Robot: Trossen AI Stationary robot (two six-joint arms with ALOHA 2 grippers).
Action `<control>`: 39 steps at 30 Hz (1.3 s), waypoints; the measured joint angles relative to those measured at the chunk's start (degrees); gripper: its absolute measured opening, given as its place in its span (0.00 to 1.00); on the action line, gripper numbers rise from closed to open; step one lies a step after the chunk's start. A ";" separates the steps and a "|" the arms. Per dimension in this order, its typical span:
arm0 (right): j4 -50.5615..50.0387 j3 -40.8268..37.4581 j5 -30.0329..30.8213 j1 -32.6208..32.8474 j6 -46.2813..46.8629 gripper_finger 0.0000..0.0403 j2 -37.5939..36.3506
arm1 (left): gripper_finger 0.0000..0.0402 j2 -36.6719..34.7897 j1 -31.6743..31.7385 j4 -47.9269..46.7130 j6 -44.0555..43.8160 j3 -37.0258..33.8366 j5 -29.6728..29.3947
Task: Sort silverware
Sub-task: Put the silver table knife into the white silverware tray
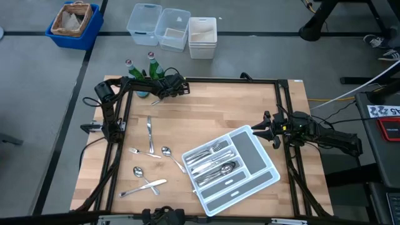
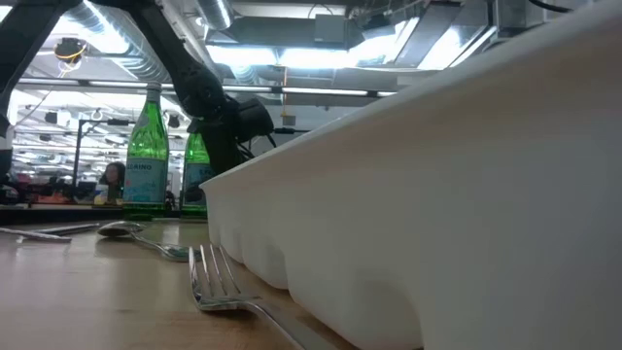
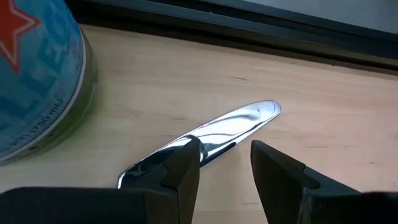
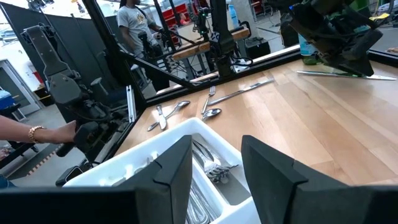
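Steel knife [image 3: 211,135] between left hand's [image 3: 225,163] parted fingers near bottle [image 3: 37,74], right hand [image 4: 214,165] parted over tray [image 4: 143,158].

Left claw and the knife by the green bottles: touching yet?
Cannot tell. In the left wrist view the left claw is open astride the knife, one finger overlapping the blade, but no contact or gap shows plainly.
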 joint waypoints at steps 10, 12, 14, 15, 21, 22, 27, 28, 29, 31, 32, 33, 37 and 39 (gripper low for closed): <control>0.00 0.02 -0.02 0.00 0.00 0.35 0.00 | 0.33 -0.20 -4.17 0.12 -3.69 0.09 7.92; 0.00 0.01 -0.02 0.00 0.00 0.35 0.00 | 0.33 -0.20 -6.05 0.12 -4.90 0.09 9.09; 0.00 0.02 -0.02 0.00 0.02 0.35 0.00 | 0.33 -0.20 -8.23 0.12 -5.99 0.09 10.47; -0.01 0.01 -0.02 0.00 0.00 0.35 -0.01 | 0.33 -0.20 -9.34 0.12 -6.53 0.09 11.07; 0.00 0.02 -0.02 0.00 0.00 0.35 0.00 | 0.33 -0.20 -15.86 0.06 -7.60 0.09 13.11; 0.00 0.00 0.00 0.00 0.00 0.35 0.00 | 0.33 -0.20 -16.77 0.06 -7.44 0.09 13.42; 0.00 0.01 0.00 0.00 0.01 0.35 -0.01 | 0.33 -0.55 -20.09 -0.27 -5.96 0.02 17.42; 0.00 0.00 -0.02 0.00 0.00 0.35 0.00 | 0.33 -0.55 -20.54 -0.25 -5.83 0.02 18.57; 0.00 0.02 0.00 0.00 0.00 0.35 0.00 | 0.33 -0.55 -20.95 -0.26 -5.81 0.01 19.90; 0.00 0.00 0.00 0.00 0.00 0.35 0.00 | 0.33 -0.55 -21.70 -0.41 -5.69 0.00 22.52; 0.00 0.02 0.00 0.00 0.00 0.35 0.00 | 0.33 -0.55 -22.06 -0.70 -5.46 0.00 23.72; -0.01 0.01 -0.01 0.00 0.00 0.35 0.00 | 0.33 -0.59 -22.40 -1.18 -4.94 0.02 24.88; 0.00 0.02 0.00 0.00 0.00 0.35 0.00 | 0.33 -0.99 -23.18 -4.12 -2.61 -0.02 31.15; 0.00 0.02 0.00 0.00 0.02 0.35 0.00 | 0.33 -1.78 -23.35 -6.56 -2.03 -0.02 32.56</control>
